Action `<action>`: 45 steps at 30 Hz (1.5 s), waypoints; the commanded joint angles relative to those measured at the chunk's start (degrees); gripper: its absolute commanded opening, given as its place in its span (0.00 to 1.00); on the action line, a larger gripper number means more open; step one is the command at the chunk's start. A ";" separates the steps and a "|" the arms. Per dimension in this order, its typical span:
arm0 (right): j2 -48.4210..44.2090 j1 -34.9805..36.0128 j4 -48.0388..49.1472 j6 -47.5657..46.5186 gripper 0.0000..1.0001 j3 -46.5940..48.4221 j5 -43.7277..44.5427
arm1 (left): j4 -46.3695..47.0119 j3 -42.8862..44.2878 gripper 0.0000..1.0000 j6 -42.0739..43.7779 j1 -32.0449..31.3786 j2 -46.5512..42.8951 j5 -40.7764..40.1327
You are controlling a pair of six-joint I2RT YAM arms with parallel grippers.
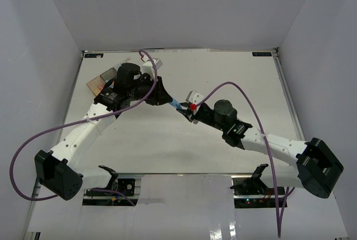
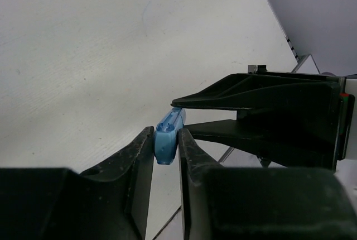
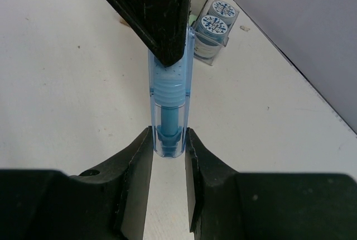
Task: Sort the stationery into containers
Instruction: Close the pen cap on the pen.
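Grips one blue marker [image 1: 176, 105] with both claws at once, above the middle of the table [image 1: 223, 67]. Pinches one end in the left claw [image 2: 165, 139], fingers drawn narrow and pressed against both sides of the barrel. Pinches the other end in the right claw [image 3: 168, 137], likewise narrow, pads tight on the clear butt with a darker blue core showing through. Holds the marker clear of the surface, stretched between the two sets of fingertips, almost nose to nose.

From the right wrist: runs straight ahead, far end hidden behind one dark finger of the left claw. From the left wrist: only a short blue stub between the fingers, with the right claw's fingers just beyond.

Past the marker, toward the right in the right wrist view: a clear bin [image 3: 211, 50] with two blue-and-white patterned rolls [image 3: 213, 25] side by side inside. At the far left of the table: a tan bin [image 1: 91, 86] and a grey bin [image 1: 107, 75], touching, partly hidden behind the left arm.
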 commanded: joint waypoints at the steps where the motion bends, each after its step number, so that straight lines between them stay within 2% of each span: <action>1: -1.83 0.19 1.86 -0.30 0.21 2.43 -0.69 | 0.21 1.52 0.30 0.79 -0.27 -0.47 2.59; 3: -2.45 0.10 2.04 -0.21 0.21 2.51 -0.69 | 0.12 1.17 0.22 1.05 -0.27 -0.29 3.03; 6: -3.59 0.10 1.95 -0.30 0.21 2.86 -1.04 | 0.29 0.81 0.15 1.23 -0.27 -0.03 4.08; 10: -5.08 0.10 1.86 -0.56 0.21 4.00 -1.66 | 0.12 0.29 0.10 1.32 -0.27 0.32 4.52; 20: -7.72 0.19 0.10 -2.58 0.21 8.66 -3.68 | -0.06 -0.68 0.10 0.35 -0.27 2.17 5.31; 34: -5.27 0.19 -0.07 -4.60 0.21 13.67 -3.86 | 0.03 -1.47 0.17 -2.29 -0.62 5.51 6.55; 45: -2.98 0.28 0.10 -5.39 0.21 17.54 -3.33 | 1.70 -3.32 0.18 -1.76 -1.33 6.57 6.90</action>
